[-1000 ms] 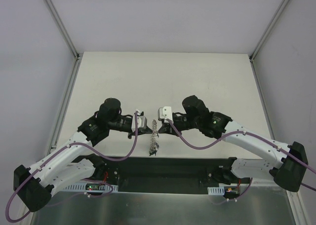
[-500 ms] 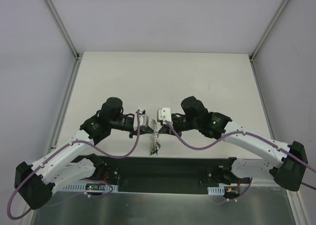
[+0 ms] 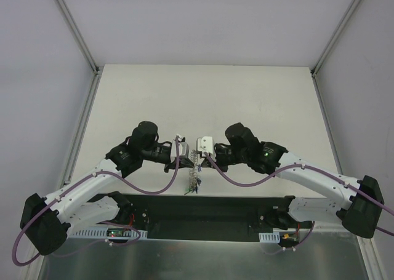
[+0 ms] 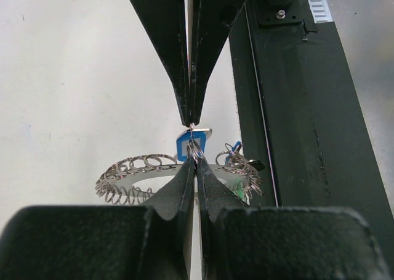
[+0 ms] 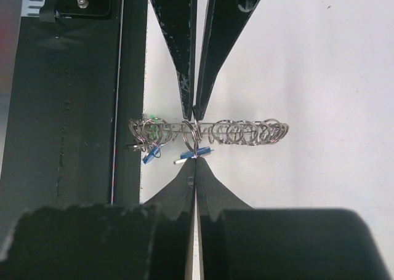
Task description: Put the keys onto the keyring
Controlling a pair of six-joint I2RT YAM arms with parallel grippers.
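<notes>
Flanking one keyring (image 5: 246,132), left claw (image 4: 194,163), right claw (image 5: 196,160); two blue keys (image 5: 186,155).

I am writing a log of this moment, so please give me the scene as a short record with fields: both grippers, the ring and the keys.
left gripper: shut, pinching the keyring
right gripper: shut, tips on the blue key
keyring: held between the two grippers, which meet tip to tip
blue key: at the ring's edge, where the fingertips meet
other keys: bunched at the ring's end nearest the black base plate; blue and green heads
blue key threaded: cannot tell
</notes>
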